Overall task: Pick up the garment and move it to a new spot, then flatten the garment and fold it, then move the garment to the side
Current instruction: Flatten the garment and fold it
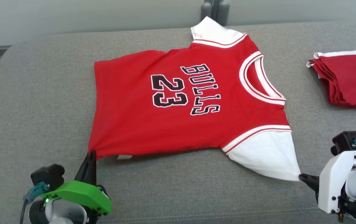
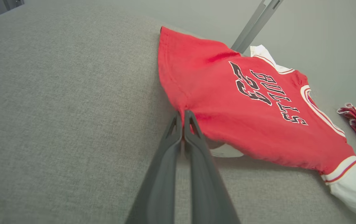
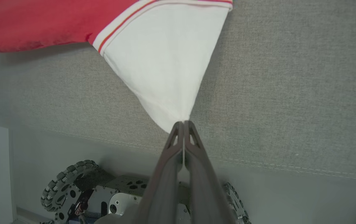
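Note:
The garment [image 1: 181, 102] is a red jersey with white sleeves and black "BULLS 23" lettering, spread face up on the grey cushion [image 1: 41, 102]. My left gripper [image 1: 90, 154] is shut on its near red hem corner [image 2: 182, 109], seen close in the left wrist view with the left gripper [image 2: 183, 113] pinching the cloth. My right gripper [image 1: 300, 177] is shut on the tip of the near white sleeve [image 1: 268, 154]. In the right wrist view the right gripper [image 3: 183, 123] pinches the sleeve [image 3: 165, 68], pulled to a taut point. The near edge lifts slightly off the cushion.
A folded red and white garment [image 1: 349, 81] lies at the right edge of the cushion. The cushion's front seam [image 3: 274, 166] runs just below my right gripper, with the robot's wheeled base [image 3: 72, 193] beneath. A grey wall and post [image 1: 215, 9] stand behind.

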